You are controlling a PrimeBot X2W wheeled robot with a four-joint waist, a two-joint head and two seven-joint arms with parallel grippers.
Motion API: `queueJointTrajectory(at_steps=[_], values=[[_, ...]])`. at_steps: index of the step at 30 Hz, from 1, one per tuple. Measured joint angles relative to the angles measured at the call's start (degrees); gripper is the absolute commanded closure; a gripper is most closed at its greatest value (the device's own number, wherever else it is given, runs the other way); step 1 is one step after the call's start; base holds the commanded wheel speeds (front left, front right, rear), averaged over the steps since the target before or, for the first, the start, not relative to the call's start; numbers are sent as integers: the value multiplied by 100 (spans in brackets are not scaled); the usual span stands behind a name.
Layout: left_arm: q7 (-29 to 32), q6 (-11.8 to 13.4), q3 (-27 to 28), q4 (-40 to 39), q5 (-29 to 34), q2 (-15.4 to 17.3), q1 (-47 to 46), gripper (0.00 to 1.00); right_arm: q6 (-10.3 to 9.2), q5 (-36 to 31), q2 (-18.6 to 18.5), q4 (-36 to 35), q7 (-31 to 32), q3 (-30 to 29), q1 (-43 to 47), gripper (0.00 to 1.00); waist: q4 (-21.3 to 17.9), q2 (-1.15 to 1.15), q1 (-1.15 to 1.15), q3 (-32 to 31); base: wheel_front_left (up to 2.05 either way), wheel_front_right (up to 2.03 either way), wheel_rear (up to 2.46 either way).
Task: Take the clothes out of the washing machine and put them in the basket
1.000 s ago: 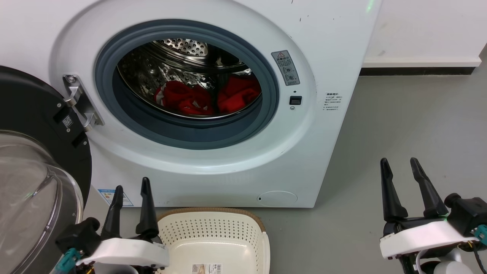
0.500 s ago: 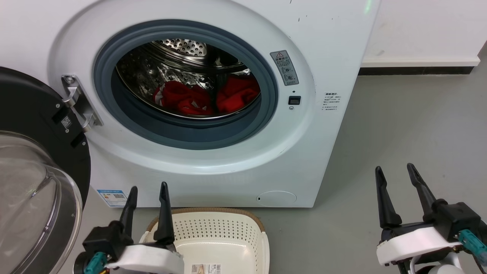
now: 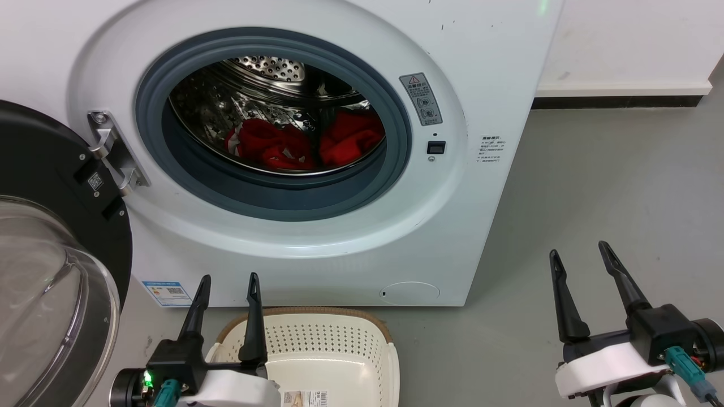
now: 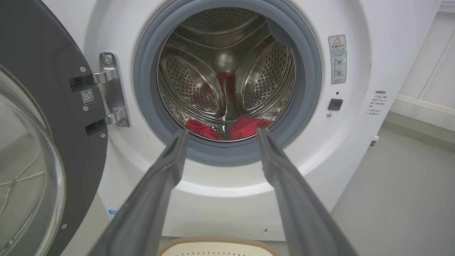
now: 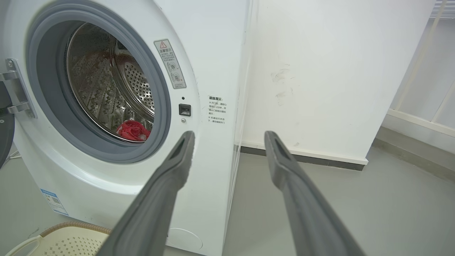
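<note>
The white washing machine [image 3: 362, 237] stands with its door [image 3: 51, 271] swung open to the left. Two red clothes lie in the steel drum: one on the left [image 3: 266, 144] and one on the right [image 3: 350, 138], also seen in the left wrist view as red clothes [image 4: 245, 128]. The cream basket [image 3: 334, 353] sits on the floor below the porthole. My left gripper [image 3: 229, 282] is open just above the basket's left rim. My right gripper [image 3: 580, 251] is open over the floor to the right of the machine. Both are empty.
Grey floor [image 3: 594, 186] spreads to the right of the machine, up to a white wall [image 3: 622, 39] with a dark baseboard. The open door's clear dome [image 4: 21, 177] juts out on the left, near my left arm.
My left gripper has shifted right, toward the basket's left rim. My right gripper has sunk slightly and drifted left. The clothes have not moved.
</note>
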Motion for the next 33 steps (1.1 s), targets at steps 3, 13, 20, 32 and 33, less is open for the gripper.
queueJointTrajectory(at_steps=[3,13,20,32,33], values=[[-31,74,-66,-44,194,34,1,0,0,-75,-1,19,-43,8,6,0,-5,0,0,4,0,0,0],[-133,191,-226,-30,546,78,35,0,1,-80,-4,337,-145,38,63,0,-13,0,0,8,0,0,0],[-201,192,-244,-10,755,76,65,0,1,-151,-8,487,-221,12,62,0,-20,0,0,12,0,0,0],[-221,-56,133,208,414,-7,130,0,1,285,-12,657,-234,-41,54,0,-28,0,0,-2,0,0,0],[-222,-69,148,214,415,-5,130,0,1,289,-12,677,-235,-40,54,0,-27,0,0,-4,0,0,0]])
